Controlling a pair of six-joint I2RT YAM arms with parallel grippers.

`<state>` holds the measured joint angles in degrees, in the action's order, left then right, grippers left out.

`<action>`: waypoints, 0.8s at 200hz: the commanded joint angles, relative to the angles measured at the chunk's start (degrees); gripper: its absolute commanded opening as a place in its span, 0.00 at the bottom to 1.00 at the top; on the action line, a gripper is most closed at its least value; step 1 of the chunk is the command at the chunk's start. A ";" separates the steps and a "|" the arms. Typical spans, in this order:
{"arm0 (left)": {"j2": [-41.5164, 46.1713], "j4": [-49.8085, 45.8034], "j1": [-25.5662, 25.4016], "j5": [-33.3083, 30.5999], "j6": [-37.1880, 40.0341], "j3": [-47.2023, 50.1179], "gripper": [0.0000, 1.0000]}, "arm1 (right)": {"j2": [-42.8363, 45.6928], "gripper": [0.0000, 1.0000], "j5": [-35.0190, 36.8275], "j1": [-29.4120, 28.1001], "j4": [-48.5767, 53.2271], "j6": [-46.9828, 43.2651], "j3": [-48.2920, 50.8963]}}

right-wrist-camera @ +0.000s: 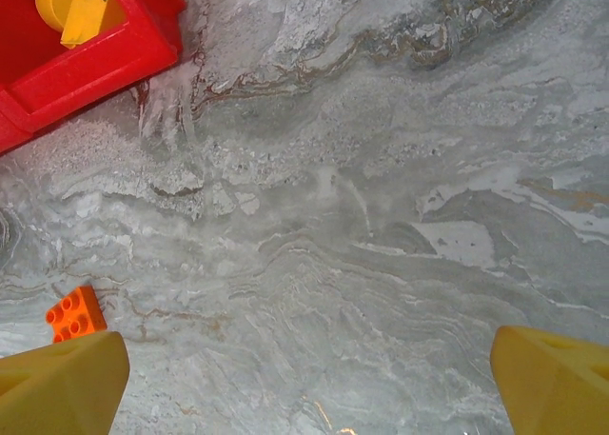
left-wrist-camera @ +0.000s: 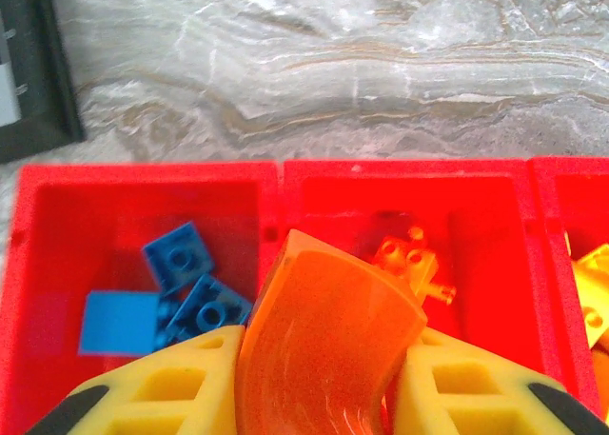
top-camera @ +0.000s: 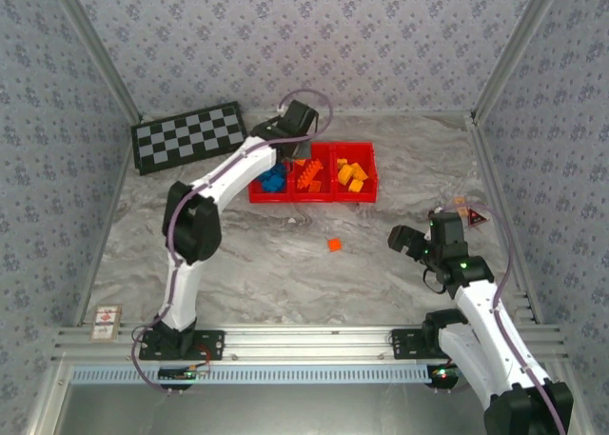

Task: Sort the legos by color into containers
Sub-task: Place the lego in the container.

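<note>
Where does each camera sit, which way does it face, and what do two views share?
Top external: above and behind the robot, looking down at the table, red bins, checkered board, left arm and right arm.
Left wrist: on the left arm, looking into the bins; left gripper shut on the curved orange piece.
Right wrist: on the right arm, facing down at the table; right gripper open, fingertips at bottom corners.
Shared: top and right wrist both show the loose orange brick.

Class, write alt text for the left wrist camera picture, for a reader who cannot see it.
The left gripper, shut on a curved orange piece, holds it above a row of red bins. Blue bricks lie in the left bin, an orange brick in the middle bin; grey marbled table lies beyond.
</note>
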<state>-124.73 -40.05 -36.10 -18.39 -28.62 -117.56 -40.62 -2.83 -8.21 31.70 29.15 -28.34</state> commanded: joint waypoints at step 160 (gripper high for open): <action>-6.83 -5.45 0.08 6.68 4.12 -13.05 0.70 | 1.95 1.00 0.01 0.27 2.47 0.41 -0.67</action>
<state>-136.20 -45.28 -36.10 -11.16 -25.93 -130.08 -39.24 -2.83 -8.12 32.69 29.17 -28.34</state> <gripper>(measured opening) 0.687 0.996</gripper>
